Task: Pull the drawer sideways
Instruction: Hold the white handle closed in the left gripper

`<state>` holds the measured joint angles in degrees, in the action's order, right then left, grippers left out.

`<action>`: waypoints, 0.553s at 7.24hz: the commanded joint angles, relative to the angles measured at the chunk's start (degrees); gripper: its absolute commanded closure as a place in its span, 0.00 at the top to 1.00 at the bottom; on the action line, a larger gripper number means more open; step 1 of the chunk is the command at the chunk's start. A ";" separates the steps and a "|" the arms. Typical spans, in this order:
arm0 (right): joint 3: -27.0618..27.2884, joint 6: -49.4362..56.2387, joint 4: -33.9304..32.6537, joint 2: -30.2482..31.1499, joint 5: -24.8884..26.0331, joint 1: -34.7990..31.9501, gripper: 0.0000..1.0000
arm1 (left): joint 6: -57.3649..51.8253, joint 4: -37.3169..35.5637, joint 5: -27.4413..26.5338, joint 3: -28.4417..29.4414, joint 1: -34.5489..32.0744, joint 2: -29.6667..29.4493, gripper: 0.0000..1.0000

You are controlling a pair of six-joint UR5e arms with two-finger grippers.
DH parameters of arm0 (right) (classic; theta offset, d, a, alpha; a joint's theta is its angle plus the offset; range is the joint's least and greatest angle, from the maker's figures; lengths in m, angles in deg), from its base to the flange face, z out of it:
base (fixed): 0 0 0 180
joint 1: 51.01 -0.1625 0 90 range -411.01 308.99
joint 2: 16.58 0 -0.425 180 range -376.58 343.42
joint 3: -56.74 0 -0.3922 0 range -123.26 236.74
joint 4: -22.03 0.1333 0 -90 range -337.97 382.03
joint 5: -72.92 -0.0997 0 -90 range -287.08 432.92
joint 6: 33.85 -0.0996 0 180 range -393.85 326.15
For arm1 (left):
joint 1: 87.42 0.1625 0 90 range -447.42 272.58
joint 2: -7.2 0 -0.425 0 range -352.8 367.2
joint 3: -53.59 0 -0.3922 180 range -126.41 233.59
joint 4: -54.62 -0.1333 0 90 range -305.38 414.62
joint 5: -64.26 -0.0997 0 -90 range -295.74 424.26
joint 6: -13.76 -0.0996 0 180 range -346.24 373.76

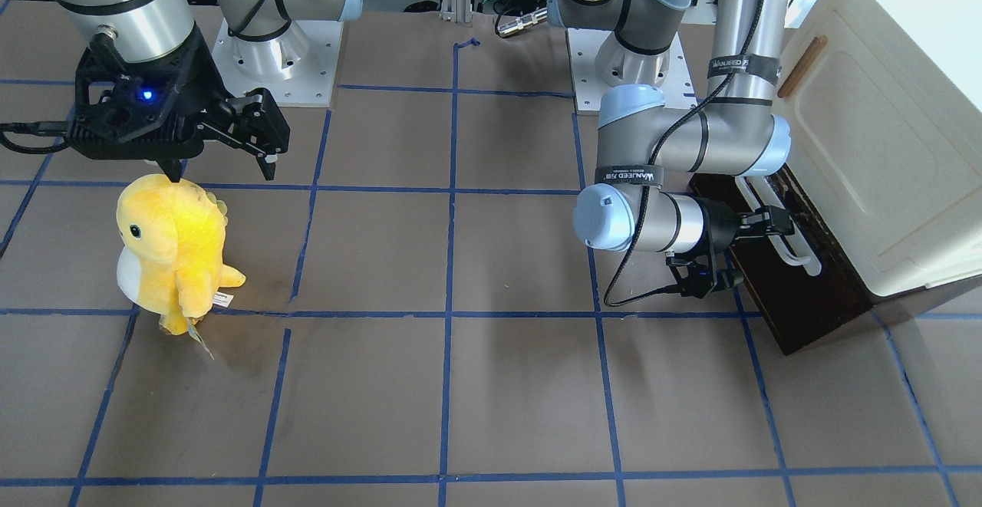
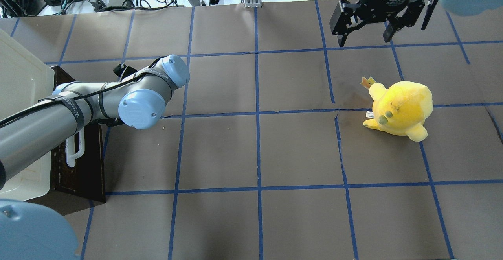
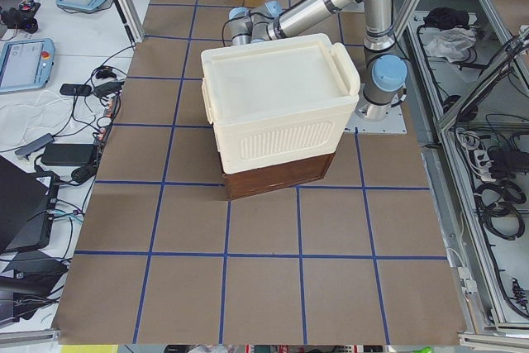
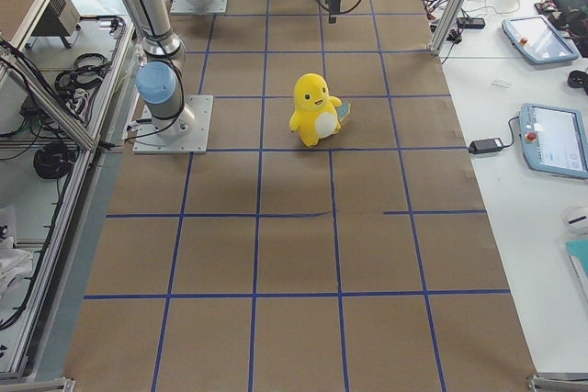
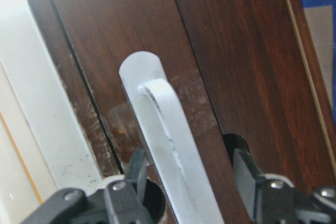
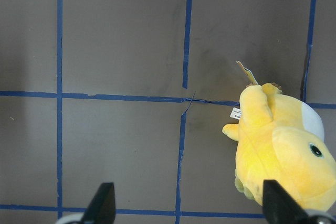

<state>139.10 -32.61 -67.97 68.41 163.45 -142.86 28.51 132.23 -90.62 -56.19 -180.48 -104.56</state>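
The dark brown drawer (image 1: 798,300) lies at the base of the cream-white cabinet (image 1: 882,146), and its front stands a little out from the cabinet. Its long white loop handle (image 1: 794,250) runs along the front. My left gripper (image 1: 775,225) is open at the handle. In the left wrist view the gripper (image 5: 191,171) has one finger on each side of the handle (image 5: 163,129), with gaps showing. In the overhead view my arm hides that gripper, while the drawer (image 2: 84,169) and handle (image 2: 76,148) show. My right gripper (image 2: 364,41) is open and empty, far from the drawer.
A yellow plush toy (image 1: 173,246) stands on the brown paper table cover, just below my right gripper (image 1: 222,166). It also shows in the right wrist view (image 6: 283,150). The arm bases (image 1: 276,54) stand at the robot's side of the table.
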 commanded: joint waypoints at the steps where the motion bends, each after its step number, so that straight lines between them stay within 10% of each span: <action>1: 0.00 -0.01 0.00 0.00 0.00 0.00 1.00 | 0.01 0.00 0.10 0.01 0.07 -0.21 0.58; 4: 0.00 -0.01 0.00 0.00 0.00 0.00 1.00 | -0.08 0.18 0.10 -0.69 1.65 0.05 0.56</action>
<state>139.10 -32.62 -67.97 68.41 163.45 -142.86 28.47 132.31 -90.46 -56.48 -179.12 -104.73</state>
